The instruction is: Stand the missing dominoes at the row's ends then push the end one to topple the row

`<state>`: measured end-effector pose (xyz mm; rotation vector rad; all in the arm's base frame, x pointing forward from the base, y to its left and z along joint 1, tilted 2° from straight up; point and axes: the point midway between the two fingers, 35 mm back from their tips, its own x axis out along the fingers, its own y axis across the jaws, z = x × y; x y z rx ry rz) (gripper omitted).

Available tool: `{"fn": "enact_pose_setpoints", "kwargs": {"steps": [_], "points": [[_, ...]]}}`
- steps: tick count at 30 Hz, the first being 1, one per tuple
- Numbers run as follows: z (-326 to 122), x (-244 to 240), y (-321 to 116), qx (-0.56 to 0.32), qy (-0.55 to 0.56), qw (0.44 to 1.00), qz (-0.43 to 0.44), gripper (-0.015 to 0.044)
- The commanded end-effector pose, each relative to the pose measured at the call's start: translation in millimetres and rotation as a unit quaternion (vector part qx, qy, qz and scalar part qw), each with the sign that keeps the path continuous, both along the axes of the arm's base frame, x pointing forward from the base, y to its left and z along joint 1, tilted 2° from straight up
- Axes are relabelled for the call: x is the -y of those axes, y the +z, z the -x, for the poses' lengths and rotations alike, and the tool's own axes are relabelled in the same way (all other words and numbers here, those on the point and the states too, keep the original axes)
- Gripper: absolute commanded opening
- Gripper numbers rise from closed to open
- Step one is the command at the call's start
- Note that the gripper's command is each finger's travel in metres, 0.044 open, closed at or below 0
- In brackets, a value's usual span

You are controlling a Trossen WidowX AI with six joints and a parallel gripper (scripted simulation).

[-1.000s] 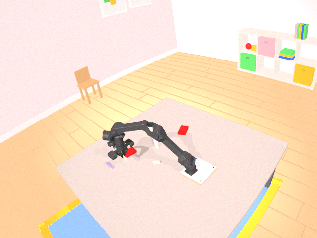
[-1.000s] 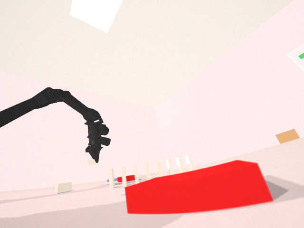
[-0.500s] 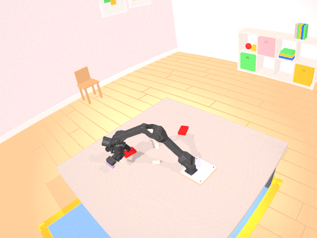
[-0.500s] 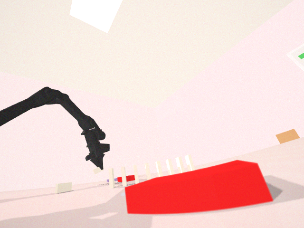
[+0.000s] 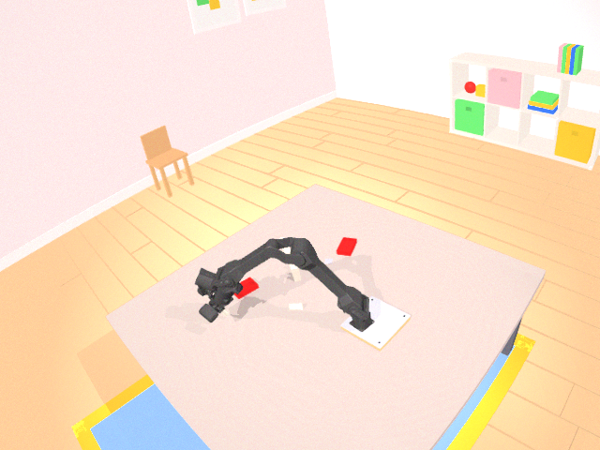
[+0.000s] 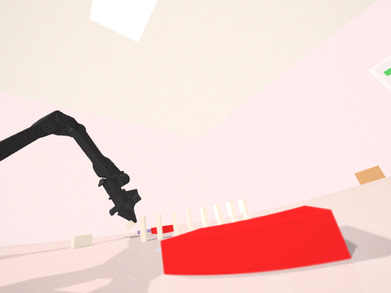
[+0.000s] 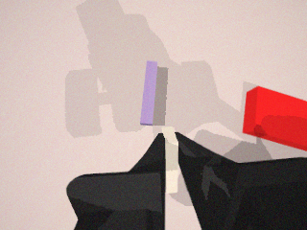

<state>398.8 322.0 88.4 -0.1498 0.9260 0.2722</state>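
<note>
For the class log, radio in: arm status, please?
Gripper shut on a cream domino, off the table. Eight row dominoes standing. Purple piece and red block near the gripper; possible obstacles.

Chair (image 5: 166, 159) L of shelf unit (image 5: 451, 97), both behind tbl (image 5: 309, 382)
</note>
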Motion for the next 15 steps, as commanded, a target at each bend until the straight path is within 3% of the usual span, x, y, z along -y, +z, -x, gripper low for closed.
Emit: {"fn": "enact_pose_setpoints", "kwargs": {"steps": [1,15], "points": [[-3.1,-4.8,-0.7,0.043,0.005,0.999,-0.004,0.0026],[-1.9,-12.6,-5.3,0.157,0.007,0.987,-0.021,0.0026]]}}
